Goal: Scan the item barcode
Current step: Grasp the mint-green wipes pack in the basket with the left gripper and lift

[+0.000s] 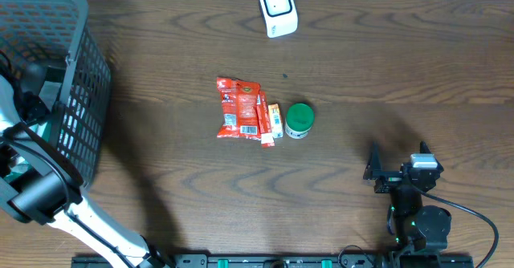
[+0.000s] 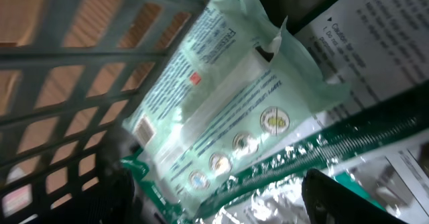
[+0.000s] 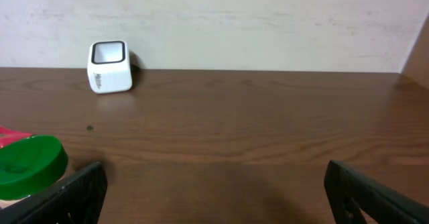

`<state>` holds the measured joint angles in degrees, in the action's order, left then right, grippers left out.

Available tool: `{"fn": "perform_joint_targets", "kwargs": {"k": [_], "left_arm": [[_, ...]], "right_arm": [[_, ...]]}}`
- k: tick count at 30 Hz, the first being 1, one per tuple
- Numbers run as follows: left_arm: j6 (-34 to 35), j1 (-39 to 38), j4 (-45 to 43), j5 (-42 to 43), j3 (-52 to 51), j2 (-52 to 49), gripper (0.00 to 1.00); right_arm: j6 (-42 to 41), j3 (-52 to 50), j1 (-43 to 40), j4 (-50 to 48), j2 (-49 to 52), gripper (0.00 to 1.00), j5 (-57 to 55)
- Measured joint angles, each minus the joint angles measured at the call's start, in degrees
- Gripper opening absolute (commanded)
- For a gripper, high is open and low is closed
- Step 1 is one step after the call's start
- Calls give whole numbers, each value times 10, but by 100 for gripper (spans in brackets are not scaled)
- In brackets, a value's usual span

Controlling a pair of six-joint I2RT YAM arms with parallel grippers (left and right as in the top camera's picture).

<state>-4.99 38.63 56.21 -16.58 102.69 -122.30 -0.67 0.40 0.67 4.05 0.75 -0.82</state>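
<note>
Dark wood grain ran across the counter (image 1: pixel 201 212), where a grey plastic basket (image 1: pixel 84 99) with lattice walls stood at the far left. Inside it, seen from the left wrist, lay a glossy pale green pack (image 2: pixel 221 110), soft and rectangular, printed with small text and a row of round seals. It rested against a crinkled green foil packet (image 2: pixel 322 157) and a white printed sheet (image 2: pixel 375 36). The left fingers (image 2: pixel 348 200) stood spread wide around the pack's lower end; whether they touched it I could not tell. A boxy white scanner (image 1: pixel 278 9) with rounded corners sat at the counter's far edge. Mid-counter lay a wrinkled red packet (image 1: pixel 238 107), a slim box (image 1: pixel 275 119) and a round green-lidded tub (image 1: pixel 299 119), close together. The right fingers (image 3: pixel 375 197) were spread wide over bare wood.
</note>
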Motion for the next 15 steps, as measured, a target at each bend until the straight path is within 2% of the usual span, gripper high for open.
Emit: {"fn": "perform_joint_targets", "kwargs": {"k": [9, 15], "left_arm": [[0, 12, -29, -1, 0, -37, 80], [-2, 14, -43, -1, 0, -43, 77]], "right_arm": [[0, 0, 0, 0, 0, 99, 0], [0, 0, 0, 0, 0, 99, 0]]}}
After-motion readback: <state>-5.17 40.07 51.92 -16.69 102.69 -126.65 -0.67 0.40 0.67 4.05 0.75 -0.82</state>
